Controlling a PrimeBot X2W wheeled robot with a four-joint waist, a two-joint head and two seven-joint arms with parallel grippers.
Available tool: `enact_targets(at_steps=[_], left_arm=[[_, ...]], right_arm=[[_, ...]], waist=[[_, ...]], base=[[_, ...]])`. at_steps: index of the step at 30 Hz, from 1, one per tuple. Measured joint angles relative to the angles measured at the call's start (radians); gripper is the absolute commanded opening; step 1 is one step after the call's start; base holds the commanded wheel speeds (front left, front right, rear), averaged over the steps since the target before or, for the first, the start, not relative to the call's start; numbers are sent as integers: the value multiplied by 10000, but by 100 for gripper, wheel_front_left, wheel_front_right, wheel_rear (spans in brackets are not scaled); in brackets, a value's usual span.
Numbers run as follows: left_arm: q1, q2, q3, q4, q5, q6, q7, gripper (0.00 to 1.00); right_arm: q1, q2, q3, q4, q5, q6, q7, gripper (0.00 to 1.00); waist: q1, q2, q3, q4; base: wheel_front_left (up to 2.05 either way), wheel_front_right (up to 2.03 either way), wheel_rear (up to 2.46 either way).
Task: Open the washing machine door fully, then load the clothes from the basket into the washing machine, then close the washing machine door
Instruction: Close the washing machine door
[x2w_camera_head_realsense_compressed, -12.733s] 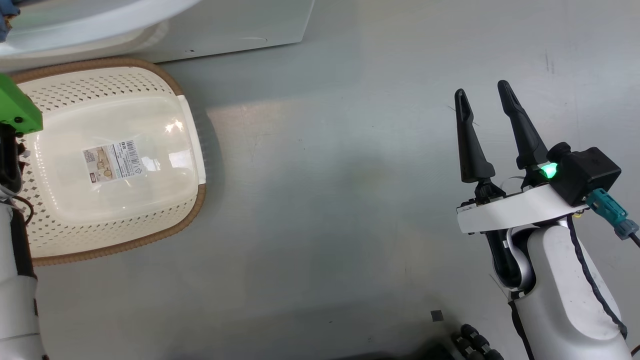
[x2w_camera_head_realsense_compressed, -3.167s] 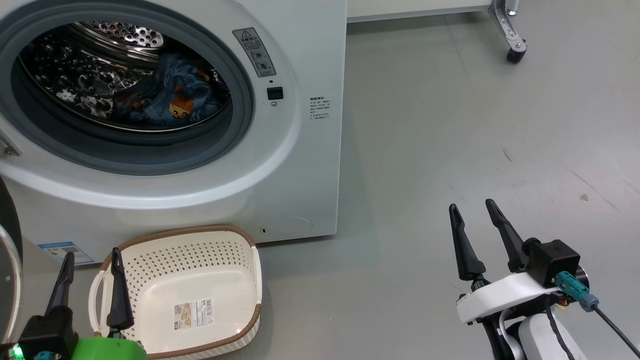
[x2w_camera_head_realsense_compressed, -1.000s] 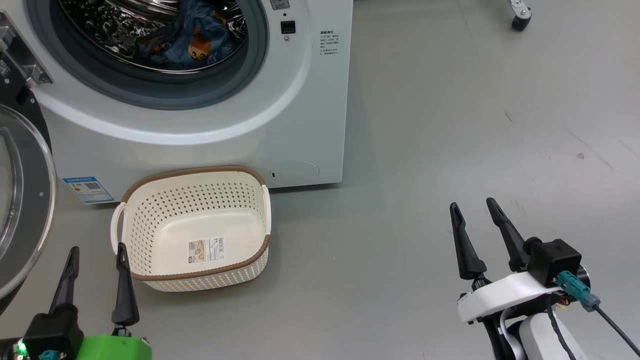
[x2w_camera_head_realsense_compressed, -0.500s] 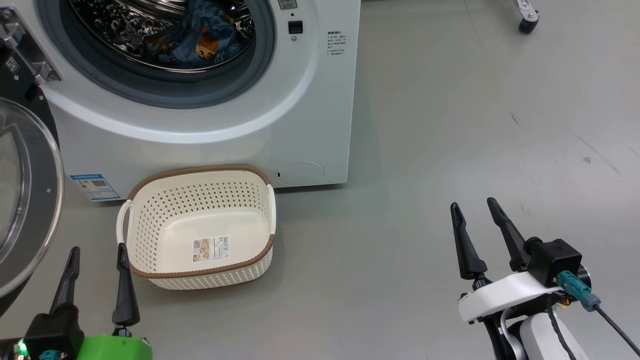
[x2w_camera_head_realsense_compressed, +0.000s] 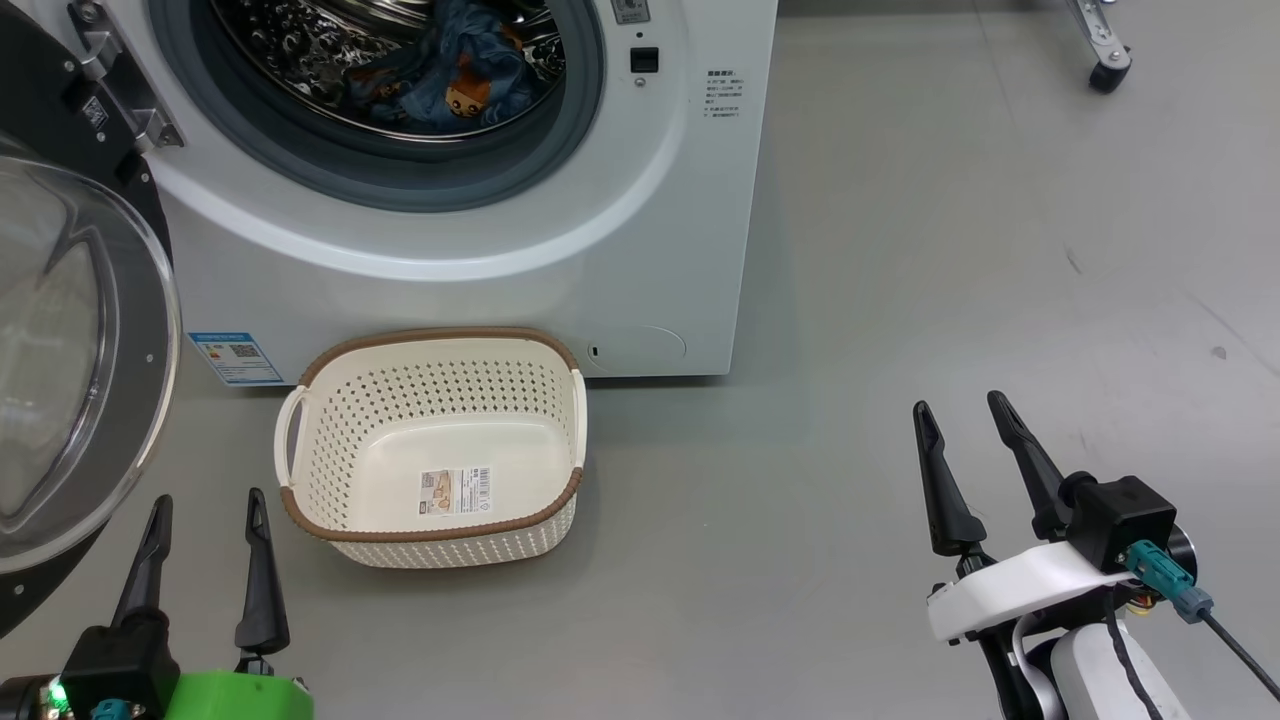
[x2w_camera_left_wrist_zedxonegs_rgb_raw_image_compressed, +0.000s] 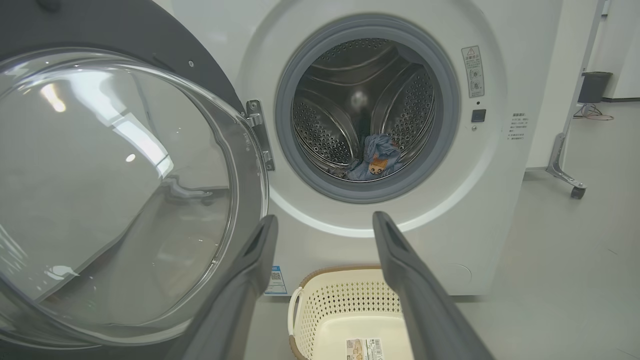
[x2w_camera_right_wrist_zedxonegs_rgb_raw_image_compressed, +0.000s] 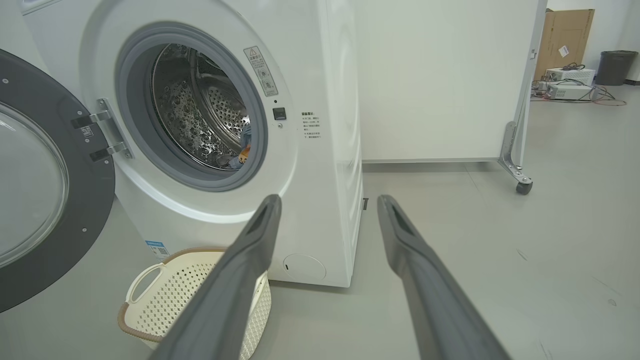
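The washing machine (x2w_camera_head_realsense_compressed: 680, 200) stands at the top left with its round opening uncovered. The washing machine door (x2w_camera_head_realsense_compressed: 60, 350) hangs swung out to the left on its metal hinge; its black rim and clear glass bowl also show in the left wrist view (x2w_camera_left_wrist_zedxonegs_rgb_raw_image_compressed: 100, 175). The clothes (x2w_camera_head_realsense_compressed: 460, 70), blue with an orange-brown figure, lie inside the steel drum (x2w_camera_left_wrist_zedxonegs_rgb_raw_image_compressed: 375, 160). The basket (x2w_camera_head_realsense_compressed: 440, 400) sits on the floor before the machine, with nothing but its sticker inside. My left gripper (x2w_camera_head_realsense_compressed: 209, 497) is open, just left of the basket. My right gripper (x2w_camera_head_realsense_compressed: 957, 403) is open over bare floor, far right.
Grey floor stretches to the right of the machine. A white panel on a wheeled stand (x2w_camera_right_wrist_zedxonegs_rgb_raw_image_compressed: 440, 75) is behind the machine, its caster (x2w_camera_head_realsense_compressed: 1105, 75) at the top right. A dark bin (x2w_camera_right_wrist_zedxonegs_rgb_raw_image_compressed: 612, 65) and a cardboard box (x2w_camera_right_wrist_zedxonegs_rgb_raw_image_compressed: 570, 40) stand far back.
The head camera has moved, so the machine, door and basket now sit further right in the picture. The left gripper has opened and the right stays open; both have risen and turned.
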Motion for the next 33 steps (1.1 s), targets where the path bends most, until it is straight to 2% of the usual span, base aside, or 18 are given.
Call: enact_targets(at_steps=[33], left_arm=[[12, -13, 82, 224, -13, 357, 0, 100]], right_arm=[[190, -31, 6, -98, -198, 0, 0, 100]], waist=[[0, 0, -84, 2003]], base=[[0, 0, 0]])
